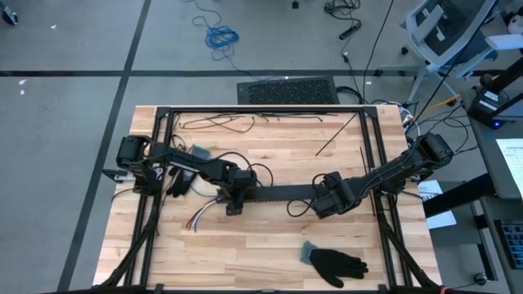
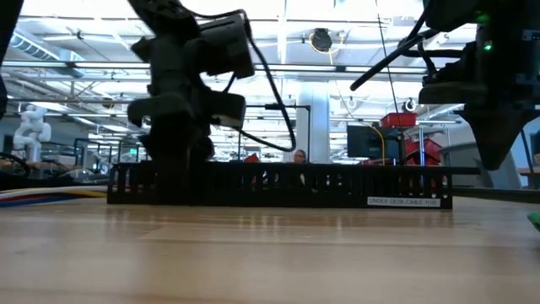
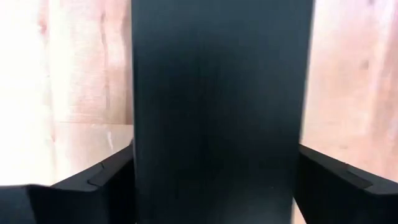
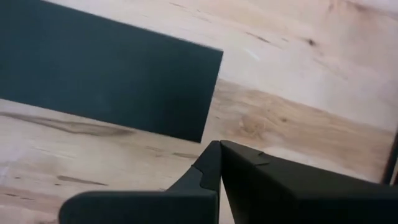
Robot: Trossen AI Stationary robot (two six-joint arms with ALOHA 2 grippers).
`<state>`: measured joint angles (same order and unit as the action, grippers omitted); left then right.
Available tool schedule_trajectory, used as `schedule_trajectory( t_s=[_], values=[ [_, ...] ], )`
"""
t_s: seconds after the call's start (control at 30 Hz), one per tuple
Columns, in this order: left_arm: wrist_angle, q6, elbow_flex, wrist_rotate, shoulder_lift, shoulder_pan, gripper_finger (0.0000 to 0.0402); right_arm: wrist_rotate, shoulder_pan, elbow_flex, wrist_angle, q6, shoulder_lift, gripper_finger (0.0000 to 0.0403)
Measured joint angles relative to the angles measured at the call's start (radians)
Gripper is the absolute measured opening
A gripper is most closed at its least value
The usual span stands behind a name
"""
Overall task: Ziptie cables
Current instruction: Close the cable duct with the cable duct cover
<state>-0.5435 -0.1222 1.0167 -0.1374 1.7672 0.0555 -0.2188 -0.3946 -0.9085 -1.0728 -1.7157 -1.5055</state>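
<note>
Black plastic fills the left wrist view: the slotted strip [image 3: 217, 112] sits squarely between the left claw [image 1: 234, 202]'s two spread fingers [image 3: 93, 186], which flank it on either side; whether they actually press on it cannot be told. The right claw [image 1: 327, 200] hovers at the strip's other end, its fingers [image 4: 249, 180] brought together with nothing between them, the strip's end lying just ahead of its tips. The cables [image 1: 200, 219] lie on the wooden surface [image 1: 270, 245] just beside the left claw, on the side away from the right claw, their free ends loose but the cables running into the strip's end. A black glove [image 1: 335, 263] rests well apart, near the surface's front edge. Judged from this, the step in hand is settling the strip; no tying has begun. The next move likely calls for one claw to steady the strip while the other gathers the cables toward it.
</note>
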Motion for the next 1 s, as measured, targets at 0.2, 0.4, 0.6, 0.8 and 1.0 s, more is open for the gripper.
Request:
schedule_trajectory(
  t_s=[0.2,0.4,0.6,0.8,1.0],
  values=[
    [-0.162,-0.004,0.115,-0.019,-0.002,-0.018,0.0345,-0.017,0.0,0.001,-0.006,0.054,0.0,0.0],
    [-0.31,-0.004,0.119,-0.005,-0.093,-0.035,0.0345,-0.018,0.0,0.001,-0.006,0.064,0.0,0.0],
    [-0.275,-0.086,0.013,0.033,-0.248,-0.035,0.0345,-0.017,0.0,0.001,-0.01,0.064,0.0,0.0],
    [-0.234,-0.17,-0.116,0.014,-0.331,-0.019,0.0345,-0.017,0.0,0.002,-0.012,0.064,-0.001,0.0],
    [-0.166,-0.183,-0.204,0.01,-0.353,0.02,0.0345,-0.017,0.0,0.002,-0.012,0.067,-0.001,0.0]
  ],
)
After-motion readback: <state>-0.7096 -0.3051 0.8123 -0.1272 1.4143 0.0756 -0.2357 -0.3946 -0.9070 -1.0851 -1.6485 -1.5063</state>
